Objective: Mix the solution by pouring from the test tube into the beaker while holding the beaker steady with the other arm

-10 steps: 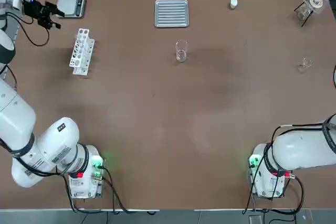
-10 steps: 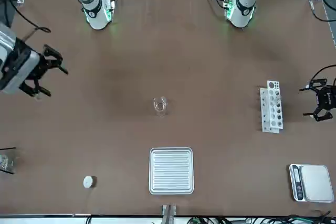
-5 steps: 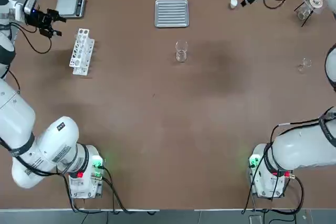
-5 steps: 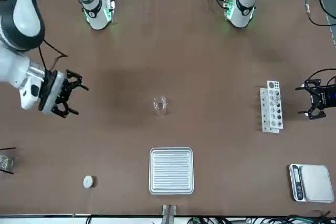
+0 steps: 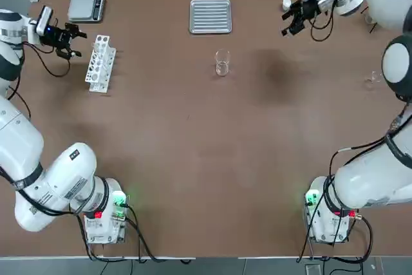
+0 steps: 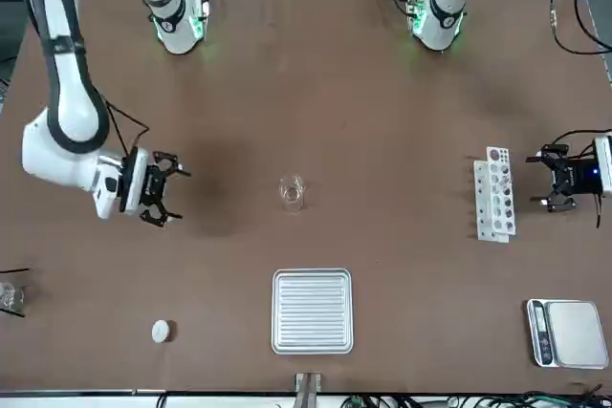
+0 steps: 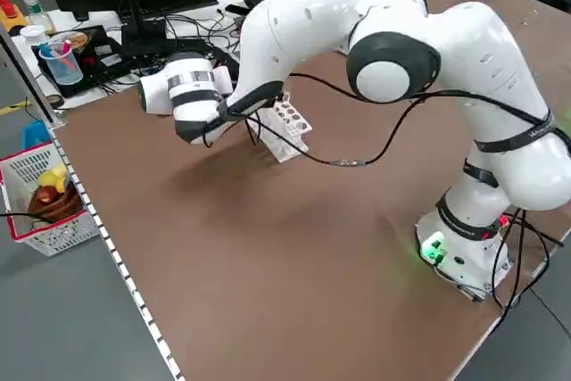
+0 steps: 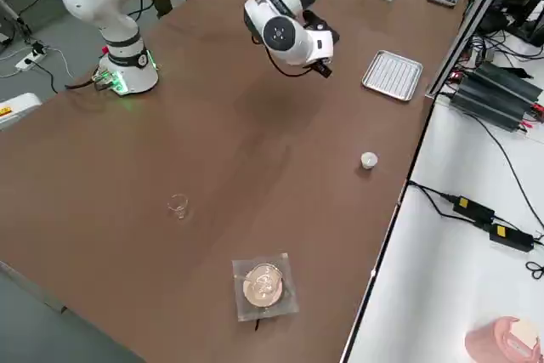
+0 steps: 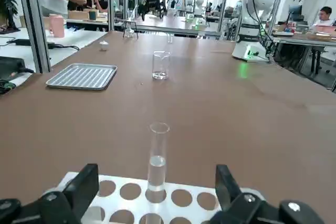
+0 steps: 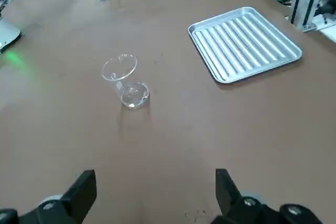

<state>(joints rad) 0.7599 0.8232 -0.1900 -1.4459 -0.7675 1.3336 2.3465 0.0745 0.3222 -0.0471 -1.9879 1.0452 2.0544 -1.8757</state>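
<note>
Two Franka arms over a brown table (image 5: 193, 159), largest items first. Left arm (image 5: 38, 178) reaches out to the far left part of the table; left gripper (image 5: 71, 33) hangs just beside the white tube rack (image 5: 100, 62), level with the tabletop and pointed at it, fingers spread wide with nothing between them. Right arm (image 5: 373, 178) arcs to the far right side; right gripper (image 5: 291, 22) hovers above the table near the small white puck (image 5: 286, 4), aimed toward the table's middle, fingers also fully apart and empty. Ribbed metal tray (image 5: 210, 16) sits at the far edge, centre. Digital scale (image 5: 87, 6) is in the far left corner, beyond the rack. Flask on a stand (image 8: 263, 285) is in the far right corner. Beaker (image 5: 222, 62) stands upright near the table's middle, just on the robot's side of the tray, well apart from both grippers; a little clear liquid at its bottom in the right wrist view (image 10: 126, 80). Test tube (image 9: 157, 156) stands upright in a rack hole, partly filled with clear liquid, straight ahead of the left gripper's open fingers (image 9: 84, 192), not touched. Tiny clear glass vessel (image 5: 373, 80) sits alone near the right edge.
</note>
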